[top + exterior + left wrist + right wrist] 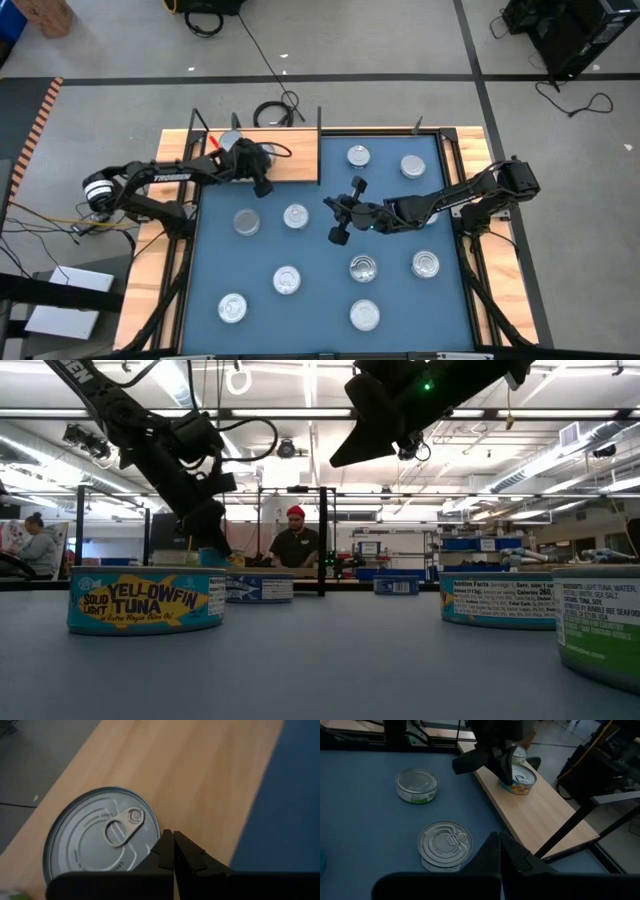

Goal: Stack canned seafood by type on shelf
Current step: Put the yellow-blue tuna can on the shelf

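A silver pull-tab tin [90,835] [522,779] sits flat on the light wooden shelf board [295,155] [200,770]. My left gripper [258,175] [173,847] is shut, its tips at that tin's rim; in the high view the gripper hides the tin. My right gripper [335,207] [500,847] is shut and hangs above the blue mat [320,300], holding nothing. The nearest tins to it [445,845] [416,784] lie flat on the mat between it and the shelf. Several more tins [363,268] are spread over the mat. My left gripper's shut fingertips [167,842] stand at the rim [150,845] of the tin on the shelf, coming down from above. I cannot tell whether they touch it.
Thin black posts [319,125] stand at the shelf's ends, one [570,827] near my right gripper's view. A second tin [521,753] shows partly behind the left gripper on the board. Labelled tins [145,600] stand in the low view. People sit in the room beyond [295,540].
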Motion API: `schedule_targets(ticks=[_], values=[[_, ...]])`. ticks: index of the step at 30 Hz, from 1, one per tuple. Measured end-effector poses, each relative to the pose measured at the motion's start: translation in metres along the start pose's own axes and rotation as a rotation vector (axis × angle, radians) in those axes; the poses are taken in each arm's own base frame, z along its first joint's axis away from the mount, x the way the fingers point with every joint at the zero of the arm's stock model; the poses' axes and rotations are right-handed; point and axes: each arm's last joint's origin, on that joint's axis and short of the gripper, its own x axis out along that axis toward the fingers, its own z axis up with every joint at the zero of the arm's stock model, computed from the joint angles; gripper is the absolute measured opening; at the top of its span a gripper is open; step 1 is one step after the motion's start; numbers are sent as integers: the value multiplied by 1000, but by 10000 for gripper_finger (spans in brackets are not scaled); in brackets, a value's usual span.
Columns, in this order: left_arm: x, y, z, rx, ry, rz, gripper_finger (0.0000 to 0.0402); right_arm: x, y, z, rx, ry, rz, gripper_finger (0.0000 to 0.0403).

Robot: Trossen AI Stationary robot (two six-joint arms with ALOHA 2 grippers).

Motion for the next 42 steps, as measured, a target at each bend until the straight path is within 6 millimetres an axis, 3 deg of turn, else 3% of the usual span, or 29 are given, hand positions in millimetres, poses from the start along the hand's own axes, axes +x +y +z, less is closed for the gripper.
schedule_targets(ticks=[7,13,32,42], values=[[-4,3,-1,-2,15,10,0,0,0,0,0,0,0,0],[-12,6,0,22,148,70,0,0,0,0,0,0,1,0],[10,23,0,17,138,161,0,0,0,0,1,-1,2,1],[-9,33,15,14,227,288,0,0,0,0,-1,1,2,1]])
